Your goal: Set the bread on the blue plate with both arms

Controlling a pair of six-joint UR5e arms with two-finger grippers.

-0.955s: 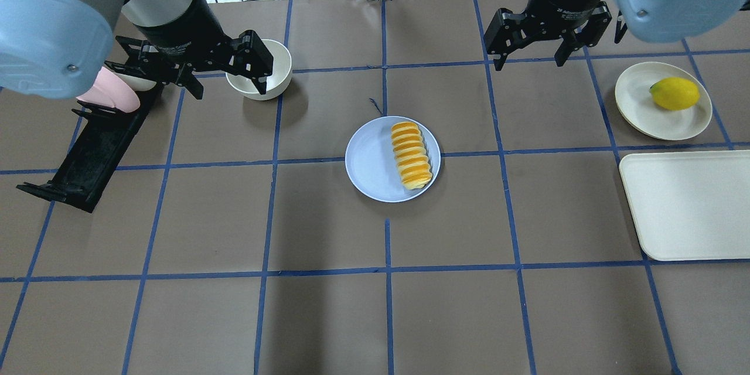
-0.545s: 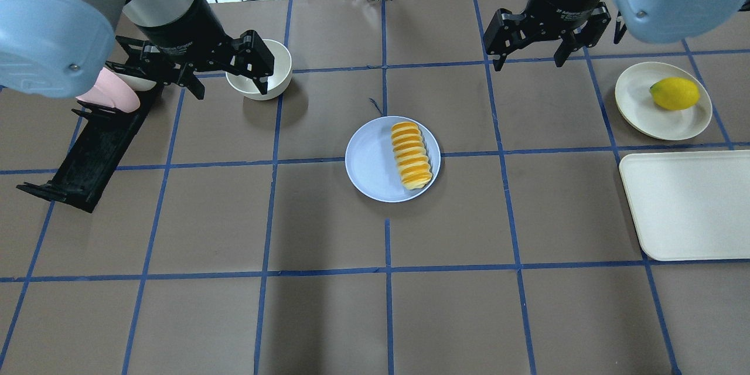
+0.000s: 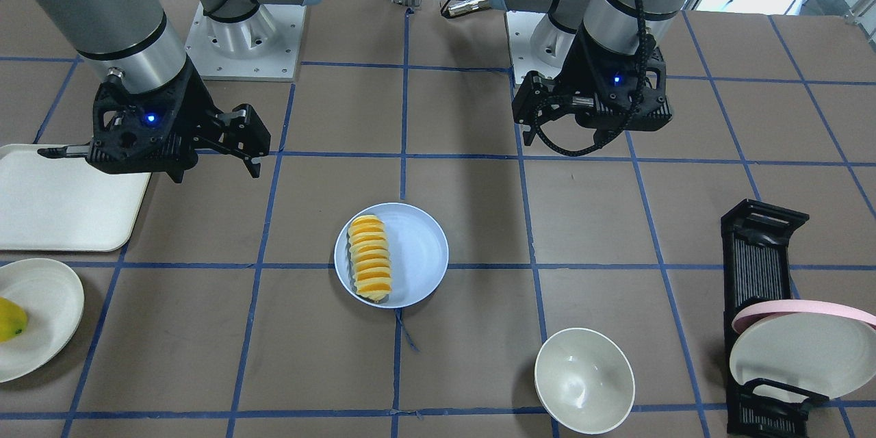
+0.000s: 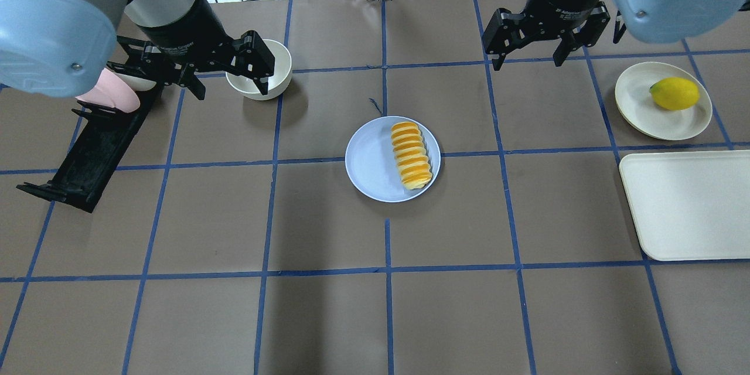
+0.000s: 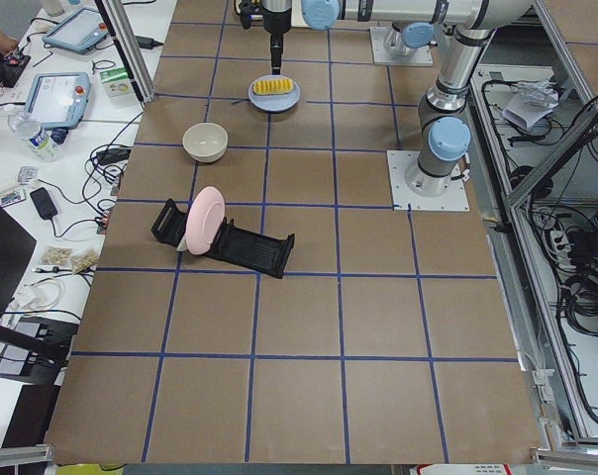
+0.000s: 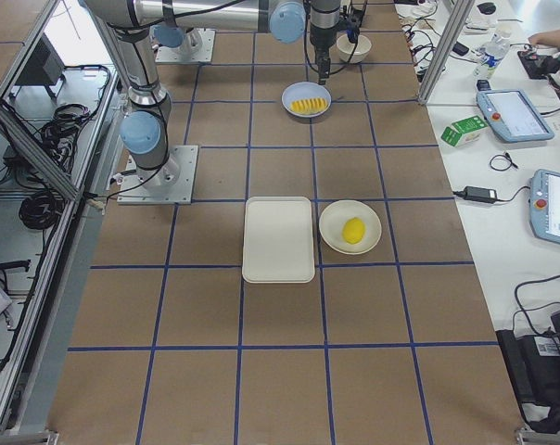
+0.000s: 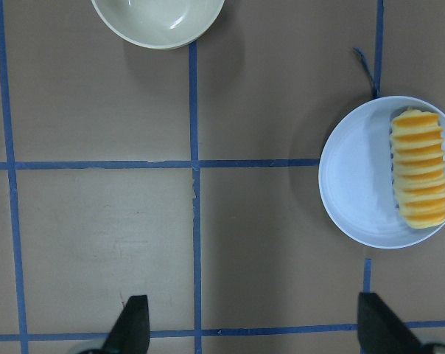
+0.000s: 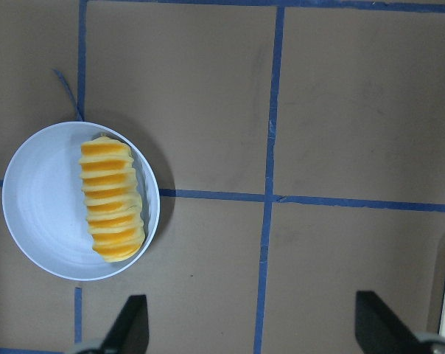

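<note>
The bread (image 4: 412,156), a ridged loaf with orange tops, lies on the right half of the blue plate (image 4: 369,161) at the table's middle. It also shows in the front view (image 3: 370,258), the left wrist view (image 7: 420,168) and the right wrist view (image 8: 110,199). My left gripper (image 4: 231,92) is open and empty, raised on the near side of the white bowl, well to the left of the plate. My right gripper (image 4: 528,63) is open and empty, raised far right of the plate. Both wrist views show spread fingertips (image 7: 134,328) (image 8: 376,324) with nothing between them.
A white bowl (image 4: 275,73) stands beyond the left gripper. A black dish rack (image 4: 88,152) at the left holds a pink plate (image 4: 111,94). A cream plate (image 4: 638,99) with a lemon (image 4: 675,94) and a cream tray (image 4: 691,205) lie at the right.
Both grippers have stayed where they were. The bread and the plate have not moved.
</note>
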